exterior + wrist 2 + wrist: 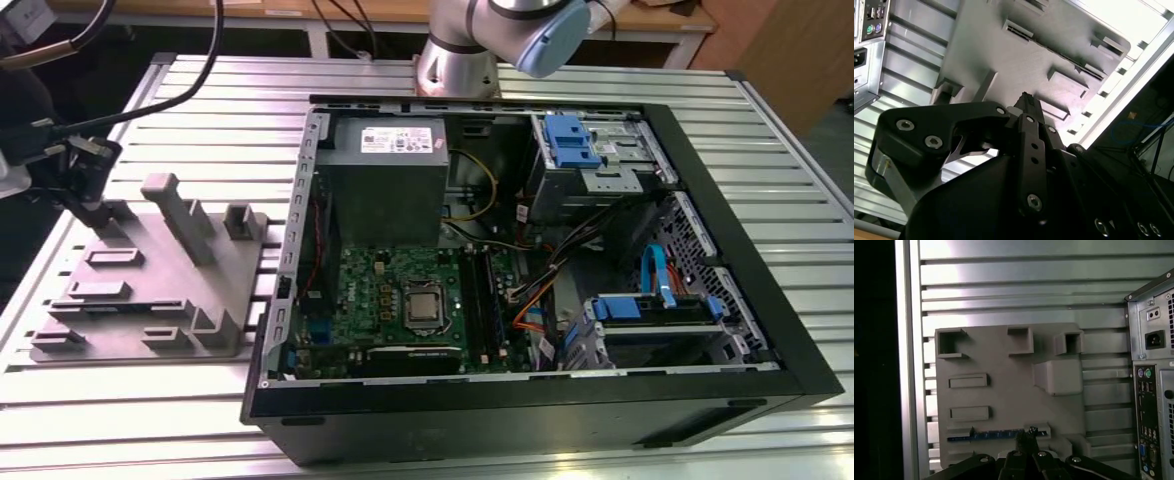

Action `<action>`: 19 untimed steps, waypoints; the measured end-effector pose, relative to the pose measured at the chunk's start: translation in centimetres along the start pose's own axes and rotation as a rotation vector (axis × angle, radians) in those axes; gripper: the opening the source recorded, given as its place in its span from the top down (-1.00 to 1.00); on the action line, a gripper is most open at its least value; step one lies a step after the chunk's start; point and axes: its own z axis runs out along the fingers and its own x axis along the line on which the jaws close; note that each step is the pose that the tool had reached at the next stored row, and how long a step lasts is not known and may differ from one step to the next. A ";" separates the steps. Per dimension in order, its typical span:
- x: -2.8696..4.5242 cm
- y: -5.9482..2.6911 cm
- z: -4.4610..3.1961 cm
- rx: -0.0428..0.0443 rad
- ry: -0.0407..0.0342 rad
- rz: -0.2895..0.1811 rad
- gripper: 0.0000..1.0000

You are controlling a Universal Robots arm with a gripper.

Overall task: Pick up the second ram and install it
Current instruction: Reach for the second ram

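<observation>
The second ram stands on its long edge in a slot of the grey holder, along the side farthest from the holder's tall posts. In the first wrist view my gripper hangs above the holder, with its tips over one end of the stick and apart from it. Its fingers are drawn together with nothing between them. In the second wrist view the gripper shows from the side, over the holder. In the exterior view the gripper is at the left, over the holder.
The open computer case lies to the exterior view's right of the holder, with the green motherboard, the grey power supply and blue drive bays inside. Its rear ports face the holder. Everything rests on a slatted metal table.
</observation>
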 end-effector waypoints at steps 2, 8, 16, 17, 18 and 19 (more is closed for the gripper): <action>0.08 -0.07 0.26 0.0001 0.0002 0.000 0.86; 0.47 -0.37 0.92 0.0001 0.0001 0.000 0.86; 0.98 -1.02 1.29 0.0000 0.0001 0.000 0.86; 0.99 -1.14 1.32 0.0000 0.0002 0.000 0.86; 1.00 -1.26 1.36 0.0000 0.0002 0.000 0.86; 1.01 -1.37 1.41 0.0000 0.0001 0.000 0.86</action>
